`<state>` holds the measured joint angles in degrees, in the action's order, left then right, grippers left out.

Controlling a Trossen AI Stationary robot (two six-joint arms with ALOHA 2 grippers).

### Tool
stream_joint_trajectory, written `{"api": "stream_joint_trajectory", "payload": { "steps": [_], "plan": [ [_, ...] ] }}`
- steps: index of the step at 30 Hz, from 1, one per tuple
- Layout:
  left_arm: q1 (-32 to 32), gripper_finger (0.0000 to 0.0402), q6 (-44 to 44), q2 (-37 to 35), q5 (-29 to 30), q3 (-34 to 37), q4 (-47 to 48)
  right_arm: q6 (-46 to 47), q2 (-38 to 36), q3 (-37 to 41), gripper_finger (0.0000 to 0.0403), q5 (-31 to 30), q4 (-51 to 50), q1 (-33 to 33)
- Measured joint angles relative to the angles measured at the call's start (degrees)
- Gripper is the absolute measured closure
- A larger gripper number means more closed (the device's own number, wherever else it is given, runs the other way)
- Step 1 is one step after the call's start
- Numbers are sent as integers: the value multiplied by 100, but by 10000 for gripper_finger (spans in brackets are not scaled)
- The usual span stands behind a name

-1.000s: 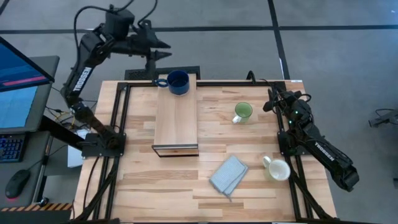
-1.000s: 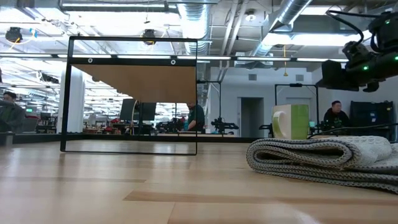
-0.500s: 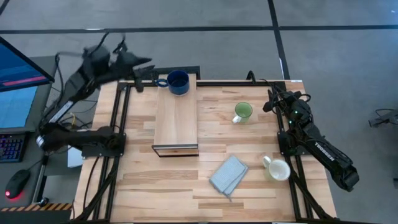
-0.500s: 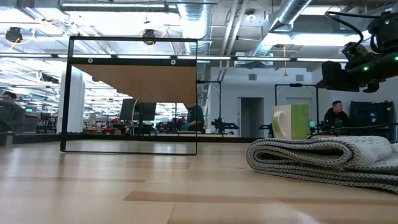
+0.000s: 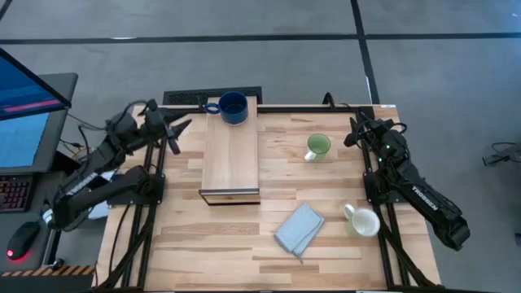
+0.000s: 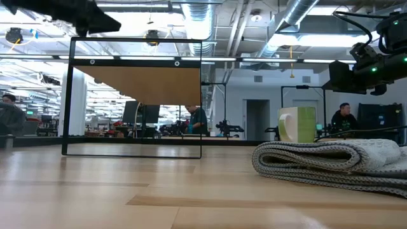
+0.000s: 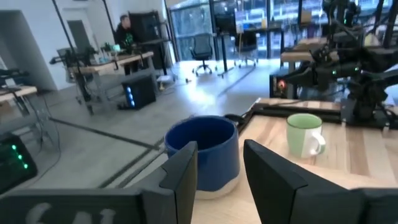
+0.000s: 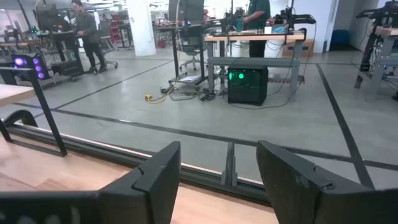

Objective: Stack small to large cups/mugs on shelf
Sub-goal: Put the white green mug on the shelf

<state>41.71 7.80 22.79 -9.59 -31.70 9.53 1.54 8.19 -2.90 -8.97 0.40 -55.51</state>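
Observation:
The dark blue mug (image 5: 233, 107) stands upright on the far end of the light-wood shelf (image 5: 230, 155). The light green mug (image 5: 317, 146) stands on the table right of the shelf, and the white mug (image 5: 363, 220) is near the right edge. My left gripper (image 5: 177, 134) is open and well above the table's left edge, left of the shelf. In its wrist view the left gripper (image 7: 219, 149) points at the blue mug (image 7: 205, 155), with the green mug (image 7: 303, 134) beyond. My right gripper (image 5: 354, 130) waits open at the right edge, and in its own view (image 8: 219, 149) it faces the room.
A folded grey-blue cloth (image 5: 299, 229) lies near the front edge between the shelf and the white mug, and it fills the low view's right side (image 6: 331, 162). The shelf's dark opening (image 6: 133, 95) faces the near edge. Black frame rails run along the table's left and right sides.
My left arm has swung down from high beyond the table's far edge, by the blue mug, toward the table's left and near side. It now is still well above the table beside the shelf's left. The mugs, cloth and right arm have stayed put.

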Motion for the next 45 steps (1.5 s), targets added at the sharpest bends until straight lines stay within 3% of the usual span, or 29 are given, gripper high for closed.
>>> {"api": "stream_joint_trajectory", "payload": {
  "steps": [12, 20, 28, 36, 41, 45],
  "plan": [
    [0, 278, -223, -1640, -1, 1431, 3, 199, 0, 0, 168, 110, 3, -2],
    [0, 278, -448, -2248, 95, 1940, 15, 368, 2, -235, 168, 2167, 285, 3],
    [0, 278, -422, -2254, 144, 1982, 207, 459, 292, -1599, 168, 2258, -1411, 302],
    [0, 278, -403, -2252, 149, 1982, 521, 553, 1045, -2868, 168, 2195, -3040, 595],
    [-1, 278, -400, -2252, 149, 1982, 578, 308, 1650, -3439, 168, 2177, -3916, 797],
    [0, 278, -363, -2252, 149, 1982, 589, 164, 2172, -3591, 168, 2148, -4047, 1051]
  ]
}}
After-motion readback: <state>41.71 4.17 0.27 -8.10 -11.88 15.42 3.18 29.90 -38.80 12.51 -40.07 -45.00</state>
